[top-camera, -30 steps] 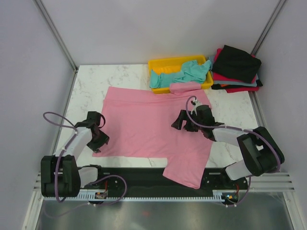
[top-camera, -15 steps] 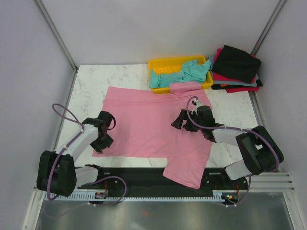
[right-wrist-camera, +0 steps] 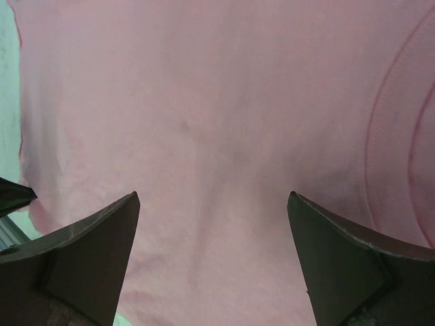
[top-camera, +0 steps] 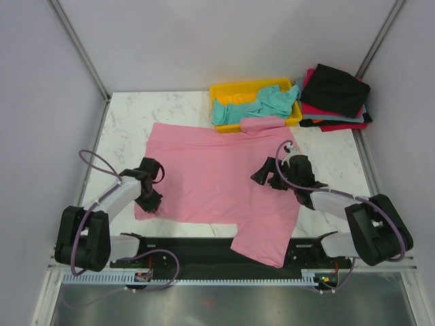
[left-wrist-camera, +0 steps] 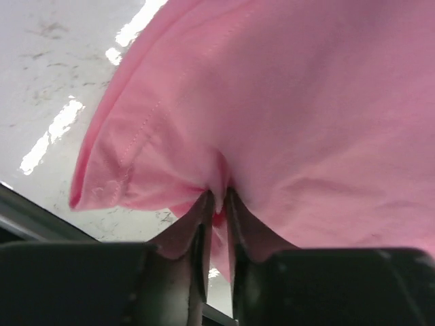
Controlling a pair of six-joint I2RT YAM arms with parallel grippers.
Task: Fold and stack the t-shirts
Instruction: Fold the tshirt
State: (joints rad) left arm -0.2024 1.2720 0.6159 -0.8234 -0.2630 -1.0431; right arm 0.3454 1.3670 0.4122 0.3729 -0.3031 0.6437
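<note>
The pink t-shirt point(top-camera: 211, 180) lies spread over the middle of the table, one sleeve hanging over the near edge. My left gripper point(top-camera: 151, 202) is shut on its near left corner; in the left wrist view point(left-wrist-camera: 217, 198) the pink cloth point(left-wrist-camera: 306, 115) is pinched between the fingers and bunched. My right gripper point(top-camera: 264, 174) is open just above the shirt's right part; the right wrist view point(right-wrist-camera: 214, 200) shows flat pink cloth point(right-wrist-camera: 204, 102) between the spread fingers. A teal t-shirt point(top-camera: 258, 105) lies crumpled in the yellow tray. Black point(top-camera: 336, 88) and red point(top-camera: 326, 112) t-shirts are stacked at the back right.
The yellow plastic tray point(top-camera: 224, 89) stands at the back middle, touching the pink shirt's far sleeve. The folded stack sits in the back right corner. Bare marble table point(top-camera: 129, 122) shows at the back left and along the right edge.
My left gripper moved right and inward onto the shirt's near left corner and shut on it. My right gripper shifted a little to the right above the shirt.
</note>
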